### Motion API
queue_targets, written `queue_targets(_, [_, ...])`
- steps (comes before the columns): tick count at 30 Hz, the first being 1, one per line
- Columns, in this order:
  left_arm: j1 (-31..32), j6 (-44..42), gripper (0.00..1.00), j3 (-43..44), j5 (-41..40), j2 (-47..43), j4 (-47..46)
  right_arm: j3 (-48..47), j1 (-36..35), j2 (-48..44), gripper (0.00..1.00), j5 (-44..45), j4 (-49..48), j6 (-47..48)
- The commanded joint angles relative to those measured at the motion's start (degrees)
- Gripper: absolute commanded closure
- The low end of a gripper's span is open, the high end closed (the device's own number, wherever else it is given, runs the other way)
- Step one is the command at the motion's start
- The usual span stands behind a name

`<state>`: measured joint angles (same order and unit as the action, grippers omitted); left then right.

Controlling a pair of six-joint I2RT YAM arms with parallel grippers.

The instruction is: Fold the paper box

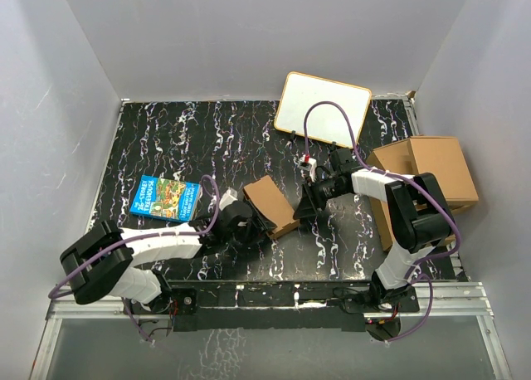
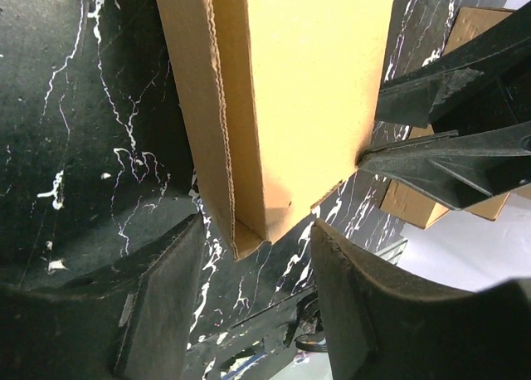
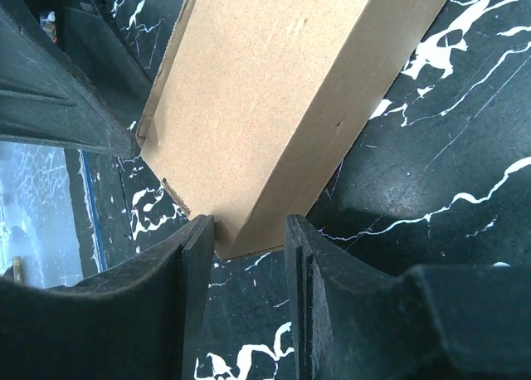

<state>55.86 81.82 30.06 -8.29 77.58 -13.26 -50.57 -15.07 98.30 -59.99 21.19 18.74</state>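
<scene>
The paper box point(image 1: 270, 202) is a shallow brown cardboard box lying tilted on the black marbled table point(image 1: 191, 139) between both grippers. My left gripper point(image 1: 239, 220) is at its left end. In the left wrist view its jaws point(image 2: 257, 260) stand open, and the box's near corner point(image 2: 249, 235) lies between the fingertips. My right gripper point(image 1: 310, 200) is at the box's right end. In the right wrist view a corner of the box point(image 3: 274, 98) sits between its fingertips point(image 3: 249, 231), and the jaws are closing on the cardboard.
A blue picture book point(image 1: 166, 197) lies to the left of the left gripper. A white board point(image 1: 322, 109) leans at the back. A pile of larger brown boxes point(image 1: 427, 174) stands at the right, behind the right arm. Grey walls enclose the table.
</scene>
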Motion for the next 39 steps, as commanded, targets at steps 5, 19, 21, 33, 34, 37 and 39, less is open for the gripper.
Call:
queue_targets(5, [2.34, 4.23, 0.53, 5.08, -4.99, 0.06, 9.21, -2.24, -0.67, 0.62, 0.59, 1.04, -1.59, -0.75])
queue_targets(19, [3.96, 5.67, 0.72, 7.68, -6.67, 3.73, 10.24, -2.0, -1.28, 0.84, 0.67, 1.02, -1.5, -0.83])
queue_targets(21, [4.01, 5.54, 0.74, 8.0, -6.81, 3.97, 10.4, -2.05, -1.52, 0.84, 0.67, 1.02, -1.5, -0.82])
queue_targets(33, [4.4, 5.69, 0.86, 8.31, -6.69, 3.19, 11.5, -2.45, -1.87, 1.18, 0.67, 1.0, -1.14, -1.04])
queue_targets(34, [4.36, 5.3, 0.84, 8.27, -6.74, 2.67, 11.84, -2.63, -1.89, 1.26, 0.67, 1.05, -0.95, -0.93])
queue_targets(37, [4.35, 1.26, 0.76, 7.96, -7.43, 0.27, 13.06, -3.2, -1.76, 1.2, 0.65, 1.46, -0.31, -0.57])
queue_targets(39, [4.35, -4.34, 0.65, 7.42, -7.9, -2.68, 13.4, -3.49, -1.8, 1.28, 0.63, 1.7, -0.2, -0.4])
